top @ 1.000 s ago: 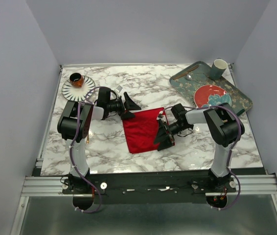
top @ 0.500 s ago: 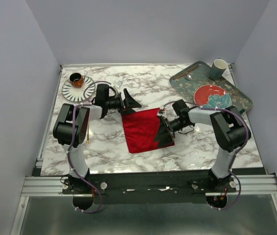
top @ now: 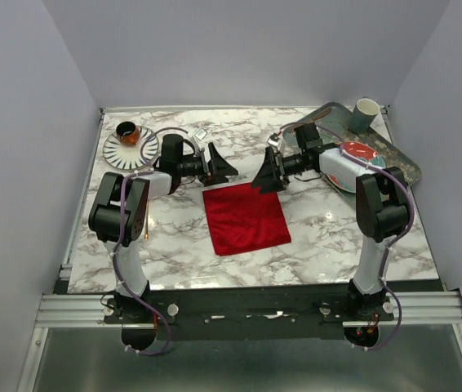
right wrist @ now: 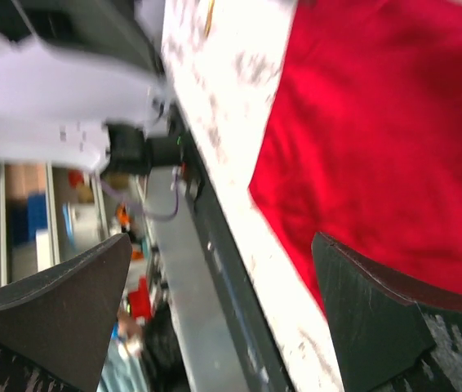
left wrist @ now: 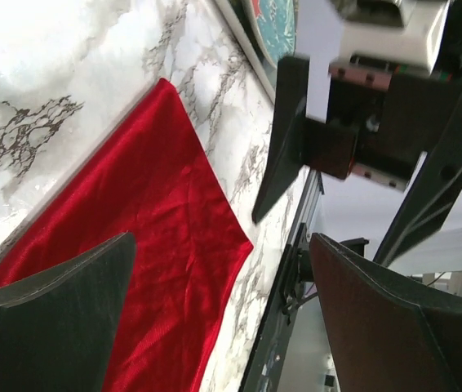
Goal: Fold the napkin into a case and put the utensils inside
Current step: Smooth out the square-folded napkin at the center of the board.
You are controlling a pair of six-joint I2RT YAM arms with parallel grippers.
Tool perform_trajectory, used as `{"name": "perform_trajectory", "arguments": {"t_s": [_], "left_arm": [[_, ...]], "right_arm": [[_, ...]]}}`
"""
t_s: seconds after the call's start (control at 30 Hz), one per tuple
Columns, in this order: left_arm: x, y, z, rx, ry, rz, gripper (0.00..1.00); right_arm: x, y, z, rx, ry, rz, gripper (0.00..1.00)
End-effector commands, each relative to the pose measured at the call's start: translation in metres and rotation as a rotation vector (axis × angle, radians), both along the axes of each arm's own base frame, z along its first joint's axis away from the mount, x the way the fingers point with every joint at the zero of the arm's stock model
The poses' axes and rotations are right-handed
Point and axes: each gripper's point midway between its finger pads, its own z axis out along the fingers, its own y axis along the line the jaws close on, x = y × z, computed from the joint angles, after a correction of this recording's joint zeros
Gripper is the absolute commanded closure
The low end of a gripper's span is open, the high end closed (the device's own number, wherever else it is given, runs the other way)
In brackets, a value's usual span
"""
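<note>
Swung from napkin [top: 246, 219] side to far corner: right gripper [top: 265, 173], jaws spread, empty.
Risk: left gripper [top: 219, 170], also spread, sits close; uneven pinches would skew the fold.

High rear view and close wrist views share the napkin [top: 245, 219].

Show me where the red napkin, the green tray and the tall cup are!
red napkin [top: 246, 218]: top camera view, middle of the cloth.
green tray [top: 396, 157]: top camera view, bare patch near its right edge.
tall cup [top: 363, 116]: top camera view, its side wall.
</note>
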Motion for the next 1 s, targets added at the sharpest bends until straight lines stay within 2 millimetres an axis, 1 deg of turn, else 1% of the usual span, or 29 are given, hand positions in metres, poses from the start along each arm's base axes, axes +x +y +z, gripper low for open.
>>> {"name": "perform_trajectory", "arguments": {"t_s": [0.0,0.03,0.07,0.1,0.13,0.17,0.23,0.27,0.33,0.4,0.5,0.53,0.6,0.67,0.7,0.8,0.83,0.93,0.97], "left_arm": [[0.009,-0.01,-0.003,-0.021,0.0,0.006,0.01],[0.011,-0.012,-0.006,-0.018,0.004,0.01,0.01],[0.012,-0.015,-0.005,-0.021,0.006,0.007,0.01],[0.013,-0.016,-0.011,-0.018,0.02,0.011,0.01],[0.014,-0.018,-0.013,-0.019,0.026,0.009,0.01],[0.016,-0.02,-0.013,-0.025,0.032,0.015,0.01],[0.017,-0.022,-0.021,-0.022,0.051,0.02,0.01],[0.019,-0.021,-0.023,-0.023,0.057,0.025,0.01],[0.02,-0.02,-0.031,-0.016,0.075,0.031,0.01],[0.017,-0.018,-0.044,-0.005,0.109,0.034,0.01],[0.012,-0.008,-0.06,0.004,0.154,0.048,0.01],[0.012,-0.003,-0.064,0.007,0.164,0.058,0.01],[0.006,0.003,-0.074,0.014,0.197,0.064,0.01],[0.003,0.012,-0.08,0.018,0.229,0.076,0.01],[-0.002,0.015,-0.081,0.016,0.248,0.075,0.01],[-0.018,0.017,-0.075,0.007,0.266,0.06,0.01],[-0.022,0.017,-0.072,0.005,0.265,0.055,0.01],[-0.039,0.014,-0.061,-0.002,0.266,0.033,0.01],[-0.044,0.013,-0.058,-0.005,0.266,0.025,0.01]], "right_arm": [[0.055,0.006,-0.011,-0.035,-0.002,-0.146,0.0],[0.064,0.008,-0.016,-0.034,0.001,-0.171,0.0],[0.068,0.01,-0.02,-0.037,0.007,-0.182,0.0],[0.072,0.01,-0.024,-0.041,0.018,-0.194,0.0],[0.08,0.012,-0.025,-0.039,0.019,-0.211,0.0],[0.083,0.013,-0.037,-0.051,0.043,-0.219,0.0],[0.09,0.014,-0.046,-0.062,0.061,-0.243,0.0],[0.092,0.013,-0.056,-0.075,0.078,-0.254,0.0],[0.094,0.011,-0.067,-0.094,0.109,-0.274,0.0],[0.093,0.004,-0.083,-0.111,0.153,-0.289,0.0],[0.09,-0.008,-0.101,-0.137,0.197,-0.316,0.0],[0.089,-0.01,-0.104,-0.143,0.205,-0.32,0.0],[0.087,-0.014,-0.11,-0.153,0.217,-0.325,0.0],[0.084,-0.016,-0.113,-0.163,0.214,-0.32,0.0],[0.084,-0.016,-0.113,-0.166,0.209,-0.32,0.0],[0.086,-0.016,-0.108,-0.172,0.164,-0.31,0.0],[0.09,-0.015,-0.103,-0.167,0.129,-0.298,0.0],[0.089,-0.008,-0.091,-0.151,0.081,-0.25,0.0],[0.087,-0.002,-0.08,-0.137,0.068,-0.222,0.0]]}}
